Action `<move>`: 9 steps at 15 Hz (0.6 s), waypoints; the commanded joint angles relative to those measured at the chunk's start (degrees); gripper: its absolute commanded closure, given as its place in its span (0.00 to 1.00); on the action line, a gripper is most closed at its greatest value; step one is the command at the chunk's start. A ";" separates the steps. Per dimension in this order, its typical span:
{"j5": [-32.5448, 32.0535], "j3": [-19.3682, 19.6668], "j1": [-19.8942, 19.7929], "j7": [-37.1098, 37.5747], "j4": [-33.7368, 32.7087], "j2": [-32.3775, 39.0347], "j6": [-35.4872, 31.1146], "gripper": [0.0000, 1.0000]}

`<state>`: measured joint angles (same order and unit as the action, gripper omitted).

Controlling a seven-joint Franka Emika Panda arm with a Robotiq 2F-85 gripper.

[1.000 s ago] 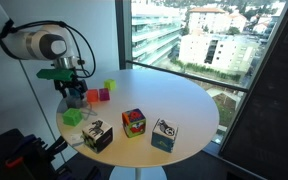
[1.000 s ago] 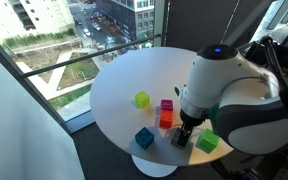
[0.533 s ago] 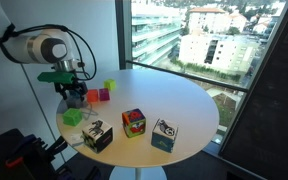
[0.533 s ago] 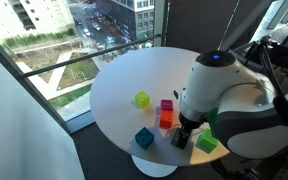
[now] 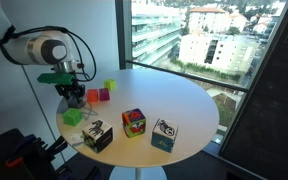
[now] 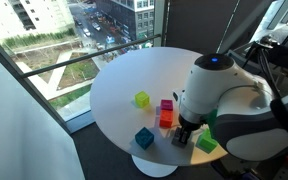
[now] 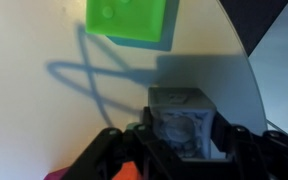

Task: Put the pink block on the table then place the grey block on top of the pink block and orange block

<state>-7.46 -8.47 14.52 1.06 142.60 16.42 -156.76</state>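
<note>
The small plain magenta-pink cube (image 5: 102, 95) appears to rest on the round white desk (image 5: 174, 100), touching or just beside the small plain orange-red cube (image 5: 92, 97), at centre left of that exterior view. The first step therefore looks done. The second is under way. In the wrist view, the small dull grey cube (image 7: 179, 115) sits at lower centre, and the jaws are closed narrowly on its two sides. It seems to be on the desk, not yet raised. What is left is to lift it, carry it over the pink and orange pair, and set it down bridging both.

The count is six small plain cubes:
- one pink
- one orange-red
- one grey
- one yellow-green cube (image 6: 141, 99)
- one bright green cube (image 7: 132, 22)
- one blue cube (image 6: 144, 137)

There are also three larger patterned cubes (image 5: 134, 122) along the desk's lower edge.
</note>
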 commanded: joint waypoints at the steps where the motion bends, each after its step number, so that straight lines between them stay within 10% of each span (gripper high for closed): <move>1: -1.42 0.69 0.29 1.82 -0.19 -1.17 1.31 0.69; 9: 0.40 -0.51 -1.01 -0.33 -1.10 -4.26 6.74 0.69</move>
<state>-7.45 -8.22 14.28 1.05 142.00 14.47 -153.43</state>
